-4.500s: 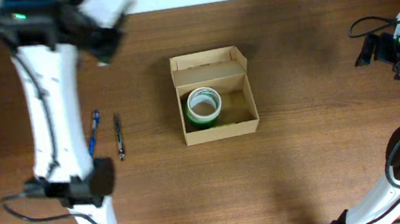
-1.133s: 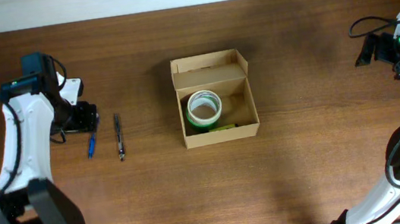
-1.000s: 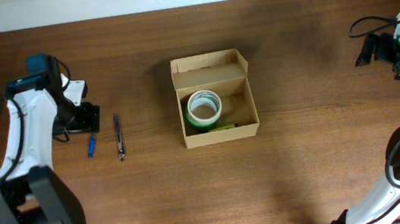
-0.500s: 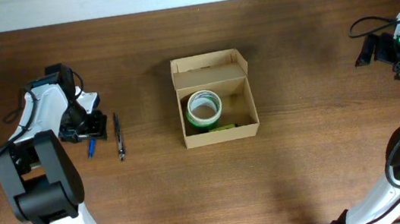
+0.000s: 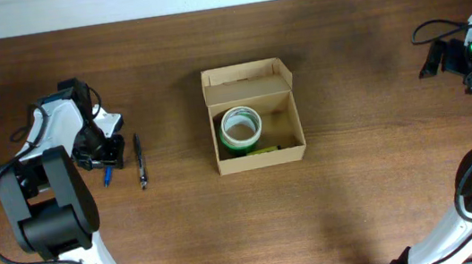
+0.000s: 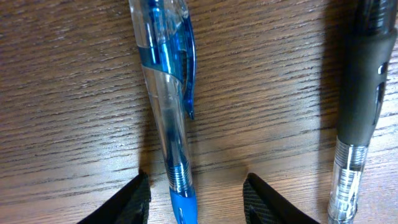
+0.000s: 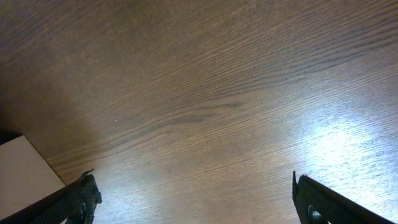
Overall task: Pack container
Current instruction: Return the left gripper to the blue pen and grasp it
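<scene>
Container (image 5: 257, 152) sits mid surface (image 5: 361, 198), well apart from both arms. Its flap lid is open and folded back toward the far edge. A green tape roll (image 5: 240, 126) lies flat inside, in the left part, and the right part shows bare cardboard floor.

Left claw (image 6: 198, 202) is down low at the surface on the left side, fingers (image 6: 134, 199) apart. They straddle the lower end of a blue pen (image 6: 166, 112), one tip on each side, with gaps visible, so nothing is clamped. A black pen (image 6: 360, 93) lies just beside the blue one, roughly parallel and not touching it, on the side nearer the container.

Right claw (image 7: 196, 198) is far off at the right edge, fingers wide apart and holding nothing, over bare wood grain.
</scene>
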`<state>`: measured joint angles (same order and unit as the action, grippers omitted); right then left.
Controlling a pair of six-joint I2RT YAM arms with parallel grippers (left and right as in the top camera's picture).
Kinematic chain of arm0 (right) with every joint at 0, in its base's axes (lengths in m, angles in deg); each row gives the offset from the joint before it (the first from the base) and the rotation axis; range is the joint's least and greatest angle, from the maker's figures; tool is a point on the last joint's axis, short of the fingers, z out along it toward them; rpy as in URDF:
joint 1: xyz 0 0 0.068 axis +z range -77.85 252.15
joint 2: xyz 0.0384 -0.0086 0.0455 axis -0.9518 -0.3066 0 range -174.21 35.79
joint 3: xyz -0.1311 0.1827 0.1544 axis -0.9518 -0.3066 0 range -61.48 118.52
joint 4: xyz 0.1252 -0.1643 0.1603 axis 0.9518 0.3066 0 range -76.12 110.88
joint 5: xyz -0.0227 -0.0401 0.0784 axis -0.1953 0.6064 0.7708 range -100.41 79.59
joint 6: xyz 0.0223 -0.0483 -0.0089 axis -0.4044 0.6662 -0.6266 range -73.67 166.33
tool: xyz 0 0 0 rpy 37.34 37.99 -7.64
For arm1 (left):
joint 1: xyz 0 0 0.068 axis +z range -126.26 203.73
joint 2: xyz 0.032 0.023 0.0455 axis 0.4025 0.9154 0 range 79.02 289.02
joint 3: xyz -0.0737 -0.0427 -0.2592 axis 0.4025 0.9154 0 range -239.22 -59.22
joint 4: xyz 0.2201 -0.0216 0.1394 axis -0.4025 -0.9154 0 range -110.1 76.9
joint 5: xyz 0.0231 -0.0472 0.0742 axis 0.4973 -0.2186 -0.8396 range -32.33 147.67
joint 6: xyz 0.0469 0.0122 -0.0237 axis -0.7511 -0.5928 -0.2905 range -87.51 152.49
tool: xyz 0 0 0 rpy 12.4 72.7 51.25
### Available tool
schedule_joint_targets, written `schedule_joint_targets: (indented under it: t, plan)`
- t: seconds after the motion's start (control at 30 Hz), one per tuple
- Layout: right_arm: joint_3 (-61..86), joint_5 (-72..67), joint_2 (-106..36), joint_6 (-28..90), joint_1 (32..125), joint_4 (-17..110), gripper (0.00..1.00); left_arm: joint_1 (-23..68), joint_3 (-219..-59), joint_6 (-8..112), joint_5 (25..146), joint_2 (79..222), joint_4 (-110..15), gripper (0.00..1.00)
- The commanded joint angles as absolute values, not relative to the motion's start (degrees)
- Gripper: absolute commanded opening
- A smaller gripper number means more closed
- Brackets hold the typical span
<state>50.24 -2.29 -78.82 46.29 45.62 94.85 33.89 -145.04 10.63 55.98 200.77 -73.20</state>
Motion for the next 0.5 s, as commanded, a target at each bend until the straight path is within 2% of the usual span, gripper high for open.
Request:
schedule_joint_targets:
  t: [0.0, 0.07, 0.13, 0.3, 0.47]
  plan:
    - [50.4, -1.6, -78.8, 45.8, 45.9, 94.9, 0.99, 34.0, -145.2, 8.4, 56.4, 202.2, -72.4, 0.34]
    - [50.4, -1.6, -78.8, 45.8, 45.9, 94.9, 0.99, 34.0, -145.2, 8.4, 56.4, 202.2, -72.3, 0.15]
    - [50.4, -1.6, -78.8, 45.8, 45.9, 94.9, 0.99, 34.0, -145.3, 8.4, 56.4, 202.2, -72.3, 0.02]
    - [50.4, -1.6, -78.8, 45.8, 45.9, 94.9, 0.99, 34.0, -150.3, 8.4, 56.5, 202.0, -76.3, 0.01]
    - [50.4, -1.6, -78.8, 45.8, 45.9, 94.9, 0.99, 34.0, -166.6, 8.2, 56.7, 200.7, -83.6, 0.01]
